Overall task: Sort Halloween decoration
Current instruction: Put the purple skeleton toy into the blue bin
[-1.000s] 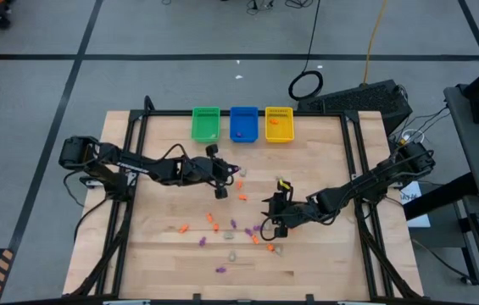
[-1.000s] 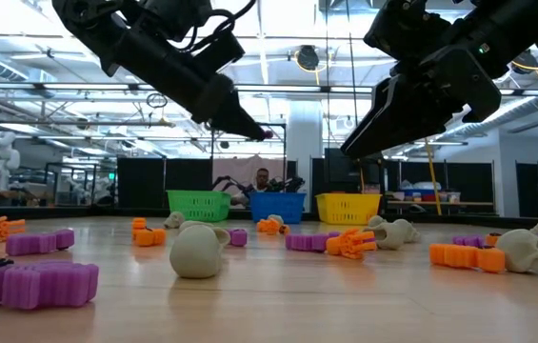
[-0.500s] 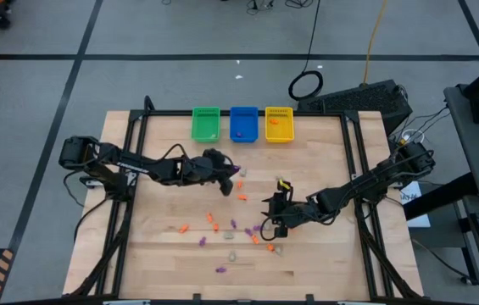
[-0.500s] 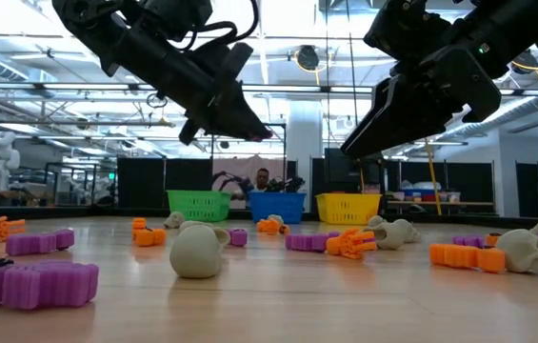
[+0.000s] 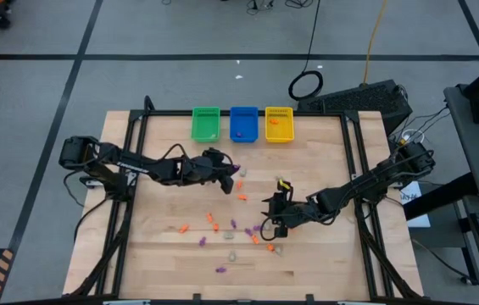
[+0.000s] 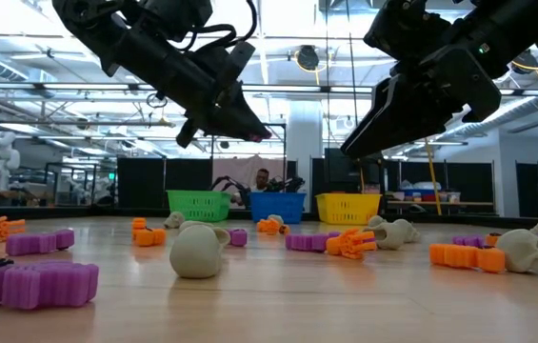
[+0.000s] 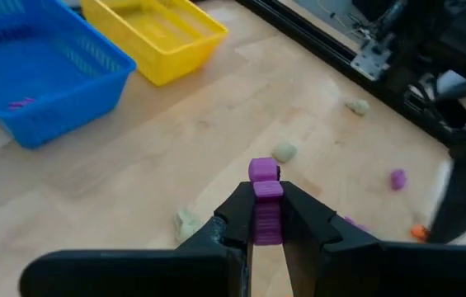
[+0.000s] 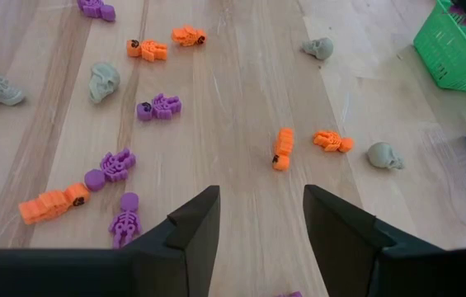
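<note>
The left gripper (image 7: pixel 267 216) hangs above the middle of the wooden table (image 5: pixel 324 263), its two fingers clamped on a small purple trinket (image 7: pixel 265 200) that sticks out past the fingertips. In the overhead picture it sits just short of the row of three bins along the table's far edge: green bin (image 5: pixel 206 124), blue bin (image 5: pixel 242 124) and yellow bin (image 5: pixel 279 124). The blue bin already has a purple piece lying in it, so the step in hand looks like the carry of this purple piece toward that bin.

The next move appears to call for a short reach onward until the trinket hangs over the blue bin's mouth, then a release from low enough that the piece does not bounce out.

The right gripper (image 8: pixel 257 219) waits with its fingers spread and empty over the scatter nearer the front of the table, where orange trinkets (image 8: pixel 281 148), purple skeleton figures (image 8: pixel 157 106) and pale skulls (image 8: pixel 104 81) lie loose on the wood. Most of the pile is not yet sorted.
</note>
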Robot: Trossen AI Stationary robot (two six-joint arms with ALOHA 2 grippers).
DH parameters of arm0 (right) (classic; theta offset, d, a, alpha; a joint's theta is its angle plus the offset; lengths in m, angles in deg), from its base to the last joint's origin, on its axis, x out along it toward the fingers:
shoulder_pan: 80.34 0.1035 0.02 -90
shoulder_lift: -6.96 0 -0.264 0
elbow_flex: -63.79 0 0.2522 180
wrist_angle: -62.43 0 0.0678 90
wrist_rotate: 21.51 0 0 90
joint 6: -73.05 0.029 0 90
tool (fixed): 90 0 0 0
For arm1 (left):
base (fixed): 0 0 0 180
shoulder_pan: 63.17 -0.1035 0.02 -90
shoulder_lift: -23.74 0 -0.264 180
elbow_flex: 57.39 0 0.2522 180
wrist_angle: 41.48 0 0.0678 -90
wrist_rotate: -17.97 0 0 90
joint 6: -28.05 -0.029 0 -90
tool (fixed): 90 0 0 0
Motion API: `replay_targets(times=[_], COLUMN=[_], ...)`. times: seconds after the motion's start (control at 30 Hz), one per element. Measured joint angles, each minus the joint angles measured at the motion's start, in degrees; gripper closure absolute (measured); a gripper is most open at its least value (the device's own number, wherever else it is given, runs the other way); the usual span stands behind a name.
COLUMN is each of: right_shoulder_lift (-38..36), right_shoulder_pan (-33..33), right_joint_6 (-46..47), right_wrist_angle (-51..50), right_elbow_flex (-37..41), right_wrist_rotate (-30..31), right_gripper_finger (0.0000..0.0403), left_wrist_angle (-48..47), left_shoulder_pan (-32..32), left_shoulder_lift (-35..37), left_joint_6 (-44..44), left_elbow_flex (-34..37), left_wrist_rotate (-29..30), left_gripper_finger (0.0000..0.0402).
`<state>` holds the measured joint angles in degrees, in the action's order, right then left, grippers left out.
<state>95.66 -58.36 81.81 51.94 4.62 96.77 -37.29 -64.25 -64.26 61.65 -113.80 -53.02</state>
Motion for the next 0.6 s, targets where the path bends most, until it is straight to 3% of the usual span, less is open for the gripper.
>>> replay_targets(times=[0.33, 0.6], right_shoulder_lift=[0.0, 0.0], right_shoulder_pan=[0.0, 0.0], right_joint_6=[0.0, 0.0], right_wrist_angle=[0.0, 1.3], right_elbow_flex=[0.0, 0.0], right_wrist_rotate=[0.0, 0.0], right_gripper_finger=[0.0239, 0.0239], left_wrist_angle=[6.7, 7.0], left_shoulder_pan=[-5.6, -15.1], left_shoulder_lift=[0.0, 0.0], left_joint_6=[-8.5, -8.7], left_elbow_flex=[-0.1, -1.1], left_wrist_rotate=[1.2, -10.0], left_gripper_finger=[0.0359, 0.0359])
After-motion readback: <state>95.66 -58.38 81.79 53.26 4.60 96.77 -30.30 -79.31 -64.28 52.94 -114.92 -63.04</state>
